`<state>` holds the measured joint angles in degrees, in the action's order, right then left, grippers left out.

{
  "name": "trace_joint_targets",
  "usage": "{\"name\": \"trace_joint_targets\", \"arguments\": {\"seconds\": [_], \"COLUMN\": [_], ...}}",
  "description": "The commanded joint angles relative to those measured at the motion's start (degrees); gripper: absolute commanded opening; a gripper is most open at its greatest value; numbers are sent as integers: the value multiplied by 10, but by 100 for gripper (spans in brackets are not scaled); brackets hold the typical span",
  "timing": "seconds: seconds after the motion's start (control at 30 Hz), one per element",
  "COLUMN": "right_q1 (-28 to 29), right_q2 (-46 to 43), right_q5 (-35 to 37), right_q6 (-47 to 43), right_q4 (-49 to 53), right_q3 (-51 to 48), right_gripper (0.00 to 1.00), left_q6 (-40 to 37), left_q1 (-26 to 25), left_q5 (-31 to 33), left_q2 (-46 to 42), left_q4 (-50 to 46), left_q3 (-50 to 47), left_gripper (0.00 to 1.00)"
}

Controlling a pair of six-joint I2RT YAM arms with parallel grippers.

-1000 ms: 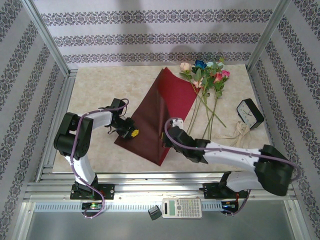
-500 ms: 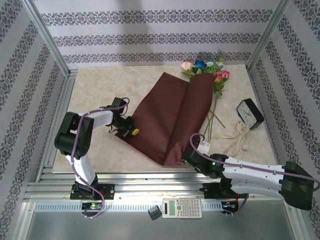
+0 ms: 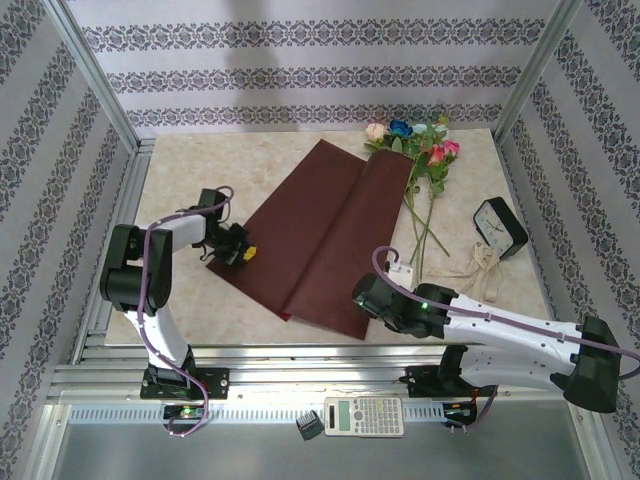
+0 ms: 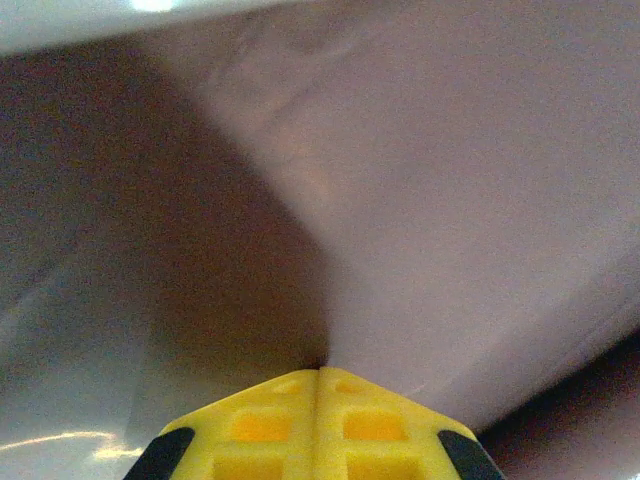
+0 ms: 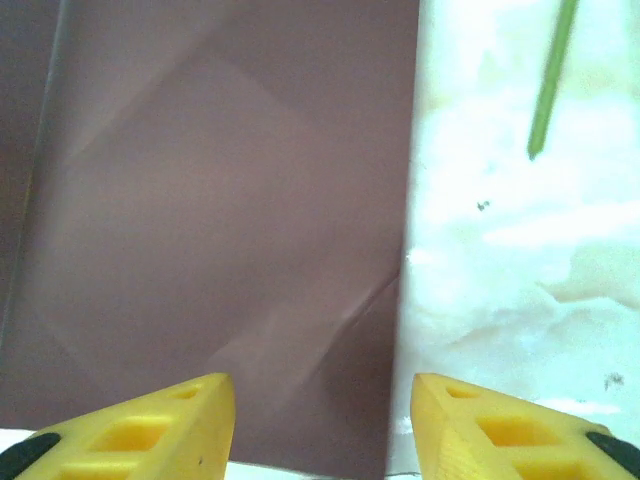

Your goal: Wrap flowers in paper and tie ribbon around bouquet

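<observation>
- Our left claw (image 3: 245,254) is clenched on the paper (image 3: 325,235), pinching its left corner.
- We see the paper spread flat on the surface (image 3: 200,170).
- Our right claw (image 3: 362,300) hangs released over its near corner.
- Just beside its right edge lie the flowers (image 3: 418,150).

The paper (image 3: 325,235) lies spread across the frame's centre, the flowers (image 3: 415,150) at upper right, the left gripper (image 3: 243,254) at the paper's left corner.
</observation>
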<state>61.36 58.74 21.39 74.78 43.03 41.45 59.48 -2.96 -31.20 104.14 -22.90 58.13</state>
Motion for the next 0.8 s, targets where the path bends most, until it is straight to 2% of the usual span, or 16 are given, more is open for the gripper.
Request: {"name": "trace_joint_targets", "arguments": {"seconds": [0.0, 0.1, 0.2, 0.27, 0.4, 0.5, 0.6, 0.77], "right_q1": [-36, -74, -106, -138, -169, -176, -181, -179], "right_q2": [15, 40, 102, 153, 269, 361, 438, 463], "right_q5": [2, -35, -71, -116, -189, -232, -259, -285], "right_q6": [-80, -123, -153, -170, -211, -223, -226, -216], "right_q4": [-8, -83, -136, -171, -208, -216, -198, -189], "right_q3": [17, 28, 53, 76, 152, 201, 237, 210], "right_gripper": [48, 47, 56, 57, 48, 42, 36, 31], "left_q6": [-51, -73, -80, -76, -31, 20, 27, -16], "left_q1": [54, 73, 52, 22, -55, -81, -80, -40], "left_q5": [101, 83, 64, 66, 32, 8, 2, 26], "left_q2": [28, 32, 14, -13, -20, -5, 21, 58], "left_q4": [-51, -46, -59, -70, -47, 13, 26, -4], "left_q3": [6, 24, 45, 55, 56, 28, 24, 46], "left_gripper": [1, 1, 2, 3, 4, 4, 4, 4]}}
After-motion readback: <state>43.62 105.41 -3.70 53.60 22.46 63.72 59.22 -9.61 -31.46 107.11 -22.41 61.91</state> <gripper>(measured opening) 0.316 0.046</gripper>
